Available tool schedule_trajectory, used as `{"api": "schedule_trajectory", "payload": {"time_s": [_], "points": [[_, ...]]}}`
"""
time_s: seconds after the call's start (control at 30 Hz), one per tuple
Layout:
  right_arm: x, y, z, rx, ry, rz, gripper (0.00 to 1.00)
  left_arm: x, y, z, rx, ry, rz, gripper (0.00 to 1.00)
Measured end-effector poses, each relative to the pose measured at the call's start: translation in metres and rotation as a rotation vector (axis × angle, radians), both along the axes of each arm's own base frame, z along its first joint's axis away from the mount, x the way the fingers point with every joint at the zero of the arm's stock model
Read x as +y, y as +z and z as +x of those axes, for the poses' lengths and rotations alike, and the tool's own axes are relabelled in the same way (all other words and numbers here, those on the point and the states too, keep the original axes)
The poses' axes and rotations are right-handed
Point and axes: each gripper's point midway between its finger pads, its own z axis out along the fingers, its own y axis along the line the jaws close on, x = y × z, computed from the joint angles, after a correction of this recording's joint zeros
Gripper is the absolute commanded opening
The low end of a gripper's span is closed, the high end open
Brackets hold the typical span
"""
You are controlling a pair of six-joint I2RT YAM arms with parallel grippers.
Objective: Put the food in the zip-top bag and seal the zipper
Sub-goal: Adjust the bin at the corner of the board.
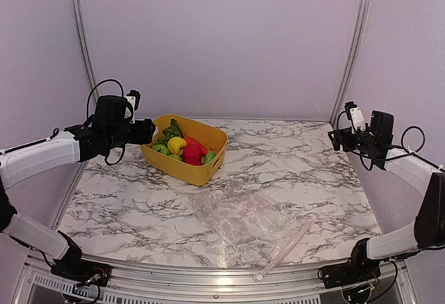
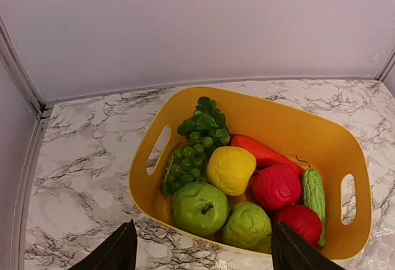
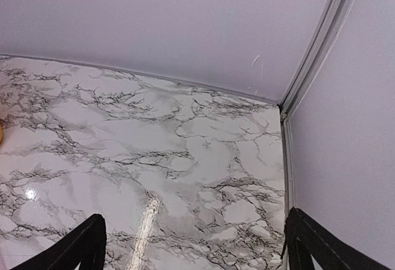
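Both jaws agape; left arm (image 1: 42, 154) raised beside food (image 2: 231, 170), right arm (image 1: 410, 167) aloft

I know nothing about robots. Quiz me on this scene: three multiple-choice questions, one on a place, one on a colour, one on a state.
1. Where is the food? A. on the floor B. in the bin C. on an arm
2. The grapes are A. green B. purple C. red
3. The bag is A. hanging B. stuffed full C. lying on the table, empty
Key: B, the pieces sit inside the bin; A, green in the left wrist view; C, it lies flat and clear.
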Motion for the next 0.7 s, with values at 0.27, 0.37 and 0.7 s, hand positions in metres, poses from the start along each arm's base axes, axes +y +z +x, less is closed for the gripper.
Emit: {"api": "schedule_trajectory", "payload": {"time_s": [0.27,0.37,0.7], "points": [[0.017,-0.007,0.002,0.004,0.036,-0.058,0.98,-0.088,-0.007,-0.002,0.099,-0.182,0.020,0.76],[0.029,-0.015,0.003,0.016,0.086,-0.098,0.98,-0.124,-0.009,-0.003,0.128,-0.233,0.024,0.73],[0.048,-0.046,0.001,0.090,0.194,-0.149,0.96,-0.155,-0.040,-0.004,0.241,-0.061,-0.058,0.66]]}}
